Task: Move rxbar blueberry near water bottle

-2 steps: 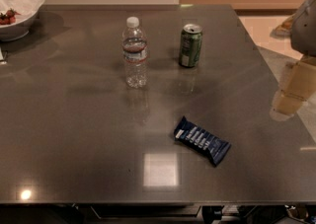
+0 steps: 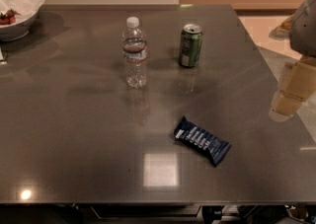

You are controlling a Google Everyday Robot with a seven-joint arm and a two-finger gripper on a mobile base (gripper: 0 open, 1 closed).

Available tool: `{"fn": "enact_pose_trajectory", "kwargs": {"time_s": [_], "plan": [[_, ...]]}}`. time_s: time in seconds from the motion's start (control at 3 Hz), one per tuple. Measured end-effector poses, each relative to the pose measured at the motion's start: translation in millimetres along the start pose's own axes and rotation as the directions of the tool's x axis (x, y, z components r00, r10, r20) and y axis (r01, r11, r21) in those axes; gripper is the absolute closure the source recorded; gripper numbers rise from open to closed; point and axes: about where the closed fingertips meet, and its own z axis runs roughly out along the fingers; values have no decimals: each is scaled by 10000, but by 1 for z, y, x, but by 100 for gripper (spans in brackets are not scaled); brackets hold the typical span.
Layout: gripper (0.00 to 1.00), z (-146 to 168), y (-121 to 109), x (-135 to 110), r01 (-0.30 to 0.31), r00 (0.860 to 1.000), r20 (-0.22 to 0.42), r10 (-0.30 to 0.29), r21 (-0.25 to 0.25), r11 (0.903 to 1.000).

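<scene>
On the grey table (image 2: 74, 168), the holdings are as follows.

1. rxbar blueberry (image 2: 202, 140): it lies flat on the near right part of the tabletop. Its long axis slants from far-left to near-right, and nothing touches it.
2. water bottle (image 2: 135, 53): upright with the cap on, it stands far of centre, well apart from the bar and to its far left.
3. green can (image 2: 190, 45): upright, to the right of the bottle and apart from it.
4. white bowl (image 2: 17, 13): it sits at the far left corner with something red inside.
5. my gripper (image 2: 287, 100): it hangs at the right edge of the scene, over the table's right side, well apart from the bar. It is released. It does not carry the bar.

Step in hand, as I judge it, is the approach, with the bar not yet taken.

The next move calls for travelling left and nearer until I am above the bar. I then turn my wrist to take it across its narrow width and come down low, since the wrapper lies flat. Afterwards I carry it far-left and set it beside the bottle without toppling the bottle or the can.
</scene>
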Motion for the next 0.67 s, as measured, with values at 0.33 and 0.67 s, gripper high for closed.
{"fn": "enact_pose_trajectory", "kwargs": {"time_s": [0.33, 0.67], "plan": [[0, 9, 7, -11, 127, 9996, 261, -118, -352, 9993], [0, 25, 15, -23, 240, 9986, 497, -205, -707, 9972]]}}
